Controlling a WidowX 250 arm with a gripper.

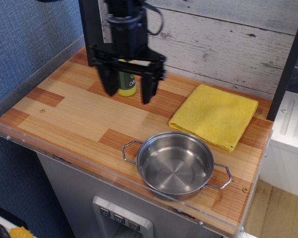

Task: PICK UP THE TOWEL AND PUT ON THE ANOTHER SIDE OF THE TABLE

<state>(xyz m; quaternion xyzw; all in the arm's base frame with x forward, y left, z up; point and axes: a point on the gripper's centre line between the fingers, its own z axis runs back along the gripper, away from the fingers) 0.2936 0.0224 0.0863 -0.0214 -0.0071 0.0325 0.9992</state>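
Observation.image looks down at a slant on the wooden tabletop (74,116) of light and reddish-brown plank patches, edged with a clear acrylic rim. Toward the left of middle, the black robot gripper (128,92) hangs above the planks, its jaws pointing down and spread wide apart with nothing between them. Seen through that gap, and partly hidden by the gripper body, stands a yellow-green plastic bottle (126,83) with a dark label; only its lower part shows, upright on the tabletop near the back wall of whitewashed boards. Further right and nearer the front edge sits a round stainless-steel pan (175,163) with two wire loop handles, one to its left and one to its right; its bowl holds nothing but reflections. Behind the pan and to its right lies the bright yellow terry towel (214,115), folded flat into a rough square, resting on the right end of the tabletop close to the back wall. Its near edge lies just beside the pan's rim, and the gripper is well apart from it.
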